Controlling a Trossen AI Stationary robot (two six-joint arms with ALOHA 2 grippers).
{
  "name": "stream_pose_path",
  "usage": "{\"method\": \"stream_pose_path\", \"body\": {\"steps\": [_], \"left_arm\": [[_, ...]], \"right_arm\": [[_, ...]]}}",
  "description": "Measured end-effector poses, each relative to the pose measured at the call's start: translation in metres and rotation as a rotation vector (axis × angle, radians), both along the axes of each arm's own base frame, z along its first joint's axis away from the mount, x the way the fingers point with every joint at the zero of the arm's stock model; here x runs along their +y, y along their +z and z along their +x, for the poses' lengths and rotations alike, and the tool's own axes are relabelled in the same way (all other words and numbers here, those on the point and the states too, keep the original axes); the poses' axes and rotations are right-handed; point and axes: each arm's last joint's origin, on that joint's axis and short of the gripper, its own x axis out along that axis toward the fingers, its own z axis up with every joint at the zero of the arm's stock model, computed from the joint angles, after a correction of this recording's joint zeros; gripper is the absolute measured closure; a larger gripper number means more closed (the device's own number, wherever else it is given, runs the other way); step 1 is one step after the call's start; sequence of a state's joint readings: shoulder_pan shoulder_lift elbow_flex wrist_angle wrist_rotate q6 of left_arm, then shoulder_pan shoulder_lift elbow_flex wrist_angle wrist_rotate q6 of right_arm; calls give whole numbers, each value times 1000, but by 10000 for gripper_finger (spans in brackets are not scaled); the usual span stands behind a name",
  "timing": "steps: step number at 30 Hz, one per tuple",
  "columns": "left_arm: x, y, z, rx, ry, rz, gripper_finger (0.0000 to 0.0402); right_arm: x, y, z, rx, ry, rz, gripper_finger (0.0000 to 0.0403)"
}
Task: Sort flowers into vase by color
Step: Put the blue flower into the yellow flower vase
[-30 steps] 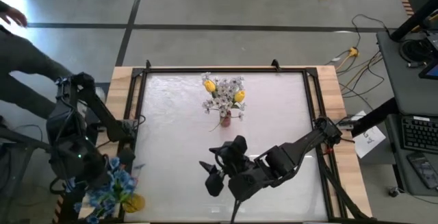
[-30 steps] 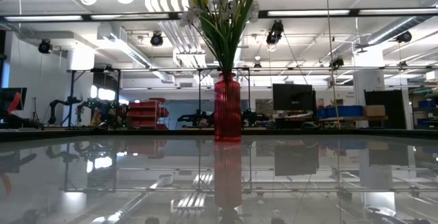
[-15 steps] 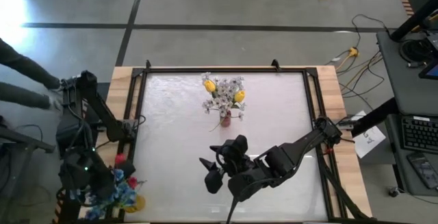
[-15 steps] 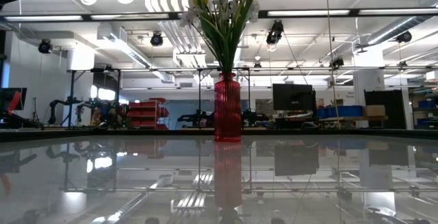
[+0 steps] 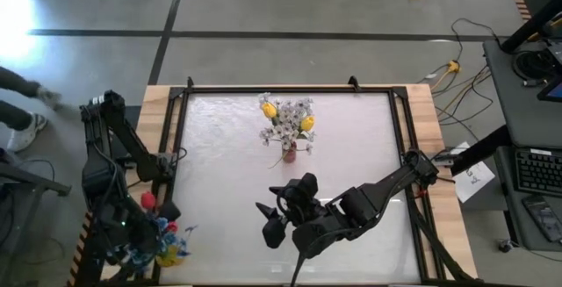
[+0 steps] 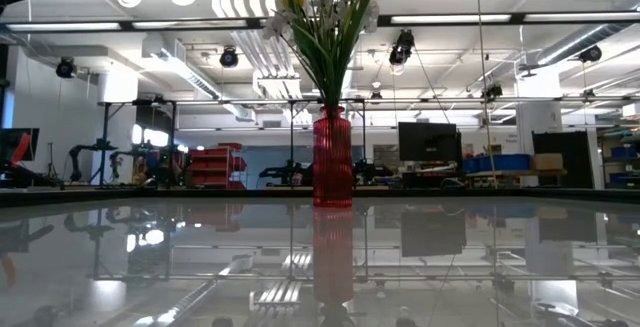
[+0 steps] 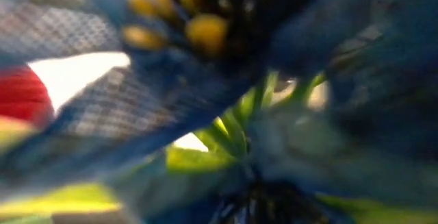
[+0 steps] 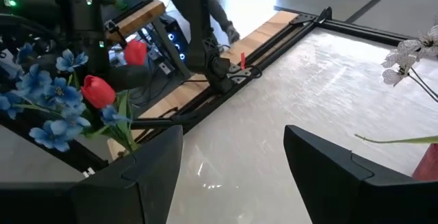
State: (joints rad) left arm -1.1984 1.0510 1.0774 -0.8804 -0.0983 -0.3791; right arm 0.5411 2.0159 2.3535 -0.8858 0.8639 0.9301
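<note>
**Left hand buried in the bunch, right one waiting**

The left hand (image 5: 140, 239) is high up among a bunch of flowers (image 5: 162, 234) off the near-left corner of the surface (image 5: 351, 147), well away from the red vase (image 6: 332, 157). Its own camera is jammed so close into blue petals, yellow bits and green stems that the fingers, though shut, can't be made out. From the right wrist camera the bunch shows blue blooms (image 8: 48, 94) and red tulips (image 8: 99, 90) mixed together.

The right hand (image 5: 274, 226) hovers over the surface in front of the vase, fingers partly open with nothing between them.

The vase stands toward the far middle of the surface and already holds white sprays (image 5: 285, 125) and yellow tulips (image 5: 269, 109).

To do this step well, the left hand probably wants one stem only, gripped low on the green part rather than the bloom, then lifted straight up so neighbours don't drag along. With colours tangled like that, snagging a second flower looks like the main risk.
</note>
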Motion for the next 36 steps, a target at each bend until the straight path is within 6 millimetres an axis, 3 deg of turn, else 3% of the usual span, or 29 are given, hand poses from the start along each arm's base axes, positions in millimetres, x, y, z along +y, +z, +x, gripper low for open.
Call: {"method": "stream_pose_path", "body": {"steps": [6, 17, 28, 32, 36], "left_arm": [[5, 0, 4, -137, 99, 74, 401], [11, 0, 4, -177, 188, 91, 401], [17, -27, 4, -123, 291, 135, 401], [21, -22, 2, -97, 292, 87, 377], [24, -16, 0, -36, 293, 42, 327]], "right_arm": [[0, 0, 0, 4, 4, -10, 156], [0, 0, 0, 12, 16, -19, 158], [5, 0, -3, 5, 22, -2, 147], [5, 0, -3, 8, 27, -5, 122], [7, -1, -2, 25, 68, 7, 95]]}}
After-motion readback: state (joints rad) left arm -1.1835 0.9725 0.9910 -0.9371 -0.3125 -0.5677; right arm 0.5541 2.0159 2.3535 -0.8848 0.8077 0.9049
